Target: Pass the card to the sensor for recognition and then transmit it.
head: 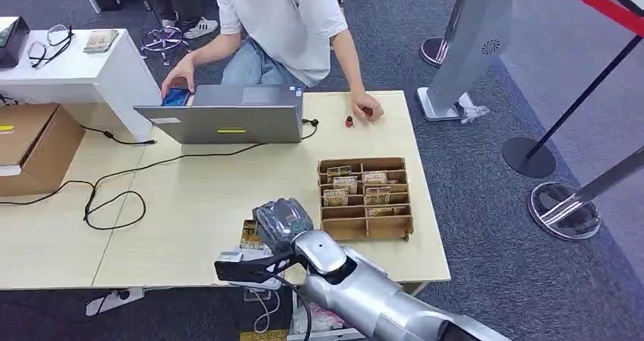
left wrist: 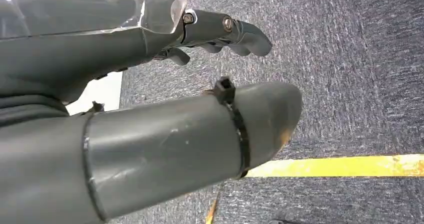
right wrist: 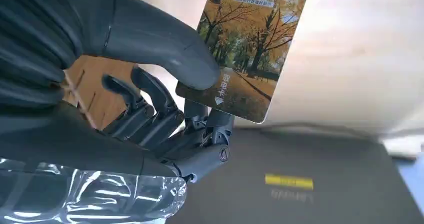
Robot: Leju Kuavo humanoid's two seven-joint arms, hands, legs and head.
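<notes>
Autumn-printed card [right wrist: 245, 49] is pinched between the thumb and fingers of the right hand [head: 282, 221], above the table's [head: 197, 204] near edge. Its long axis points away from the laptop, toward the table's near side. The left hand [left wrist: 210, 32] hangs empty over the carpet, fingers loosely extended.

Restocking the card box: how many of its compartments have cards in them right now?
6, though some may be hidden. In the cardboard divider box: one at rear left, two in the second row, two in the third, one at right in the fourth.

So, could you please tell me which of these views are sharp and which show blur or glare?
Head view: evenly lit, sharp, right hand clear. Right wrist view: card sharp, the laptop behind soft, glare on the plastic wrap. Left wrist view: left hand close and soft-edged, carpet crisper.
</notes>
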